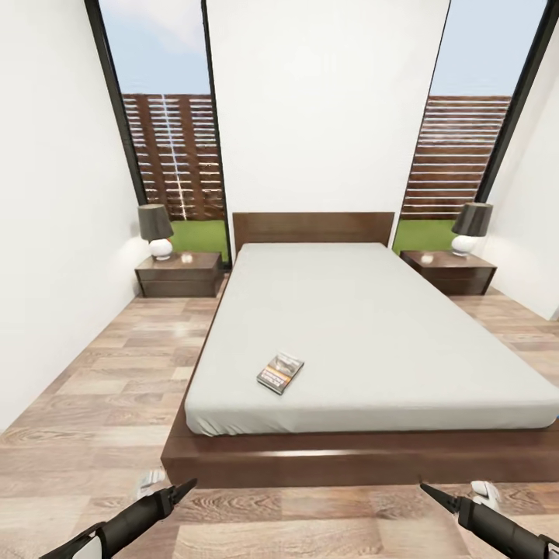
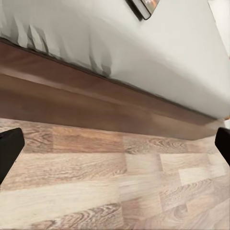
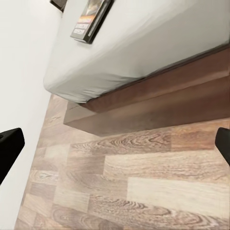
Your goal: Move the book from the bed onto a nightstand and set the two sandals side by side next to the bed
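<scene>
I see book [image 1: 279,373] lying near bed [image 1: 373,326] foot edge; nightstands [image 1: 179,273] bare of it. Sandals unplaced. Left gripper [image 1: 185,489], right gripper [image 1: 432,492]: both fingers apart, empty.

— What lies on the bed [image 1: 373,326]?
— A pale grey mattress on a low dark brown frame, and on it one thing: the book [image 1: 279,372], flat, near the foot end and toward the left edge.
— And the nightstands?
— The left nightstand [image 1: 179,274] carries a lamp [image 1: 157,230] with a dark shade and something small beside it; the right nightstand [image 1: 449,272] carries a matching lamp [image 1: 470,228].
— The floor [image 1: 101,404]?
— Light wood planks; the bed frame and both nightstands stand on it.
</scene>
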Motion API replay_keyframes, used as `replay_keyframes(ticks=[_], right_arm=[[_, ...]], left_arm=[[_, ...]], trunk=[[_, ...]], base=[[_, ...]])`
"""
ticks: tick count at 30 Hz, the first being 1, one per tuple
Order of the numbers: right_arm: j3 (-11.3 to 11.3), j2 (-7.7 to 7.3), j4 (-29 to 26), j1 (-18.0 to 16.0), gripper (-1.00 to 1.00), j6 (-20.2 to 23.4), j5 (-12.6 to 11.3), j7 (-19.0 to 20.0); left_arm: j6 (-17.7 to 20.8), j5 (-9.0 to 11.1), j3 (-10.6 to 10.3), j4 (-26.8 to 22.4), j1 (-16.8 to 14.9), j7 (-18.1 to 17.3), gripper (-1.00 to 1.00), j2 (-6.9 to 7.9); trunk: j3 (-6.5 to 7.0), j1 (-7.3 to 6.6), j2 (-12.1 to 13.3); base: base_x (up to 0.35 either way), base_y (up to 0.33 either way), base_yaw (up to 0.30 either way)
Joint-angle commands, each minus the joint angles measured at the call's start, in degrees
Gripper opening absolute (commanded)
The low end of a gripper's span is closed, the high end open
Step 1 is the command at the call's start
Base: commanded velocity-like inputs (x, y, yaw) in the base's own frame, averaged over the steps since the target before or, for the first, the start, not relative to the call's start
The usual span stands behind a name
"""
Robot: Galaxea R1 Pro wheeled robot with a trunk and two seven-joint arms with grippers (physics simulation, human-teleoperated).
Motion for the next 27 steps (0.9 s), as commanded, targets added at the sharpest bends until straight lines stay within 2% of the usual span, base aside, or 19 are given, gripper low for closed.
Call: replay_keyframes(ticks=[1,7,13,22,27], right_arm=[[0.48,0.0,0.2,-0.1,1.0,-0.15,-0.48,0.24],[0.53,0.06,0.24,-0.1,1.0,-0.15,-0.48,0.24],[0.54,0.08,0.21,-0.1,1.0,-0.15,-0.48,0.24],[0.54,0.05,0.2,-0.1,1.0,-0.15,-0.48,0.24],[0.56,0.05,0.2,-0.1,1.0,-0.15,-0.48,0.24]], left_arm=[[-0.59,0.23,-0.49,0.06,-0.05,-0.07,1.0,0.01],[-0.6,0.23,-0.53,0.09,-0.05,-0.07,1.0,0.01],[-0.58,0.23,-0.54,0.14,-0.04,-0.08,1.0,0.01],[-0.55,0.23,-0.56,0.14,-0.06,-0.08,1.0,0.01],[-0.57,0.23,-0.6,0.14,-0.08,-0.08,1.0,0.01]], trunk=[[-0.06,0.03,-0.03],[-0.06,0.03,-0.03],[-0.06,0.03,-0.03],[-0.06,0.03,-0.03],[-0.06,0.03,-0.03]], base=[[0.318,0.0,0.0],[0.285,0.0,0.0],[0.062,0.0,0.0],[0.258,0.0,0.0],[0.063,0.0,0.0]])
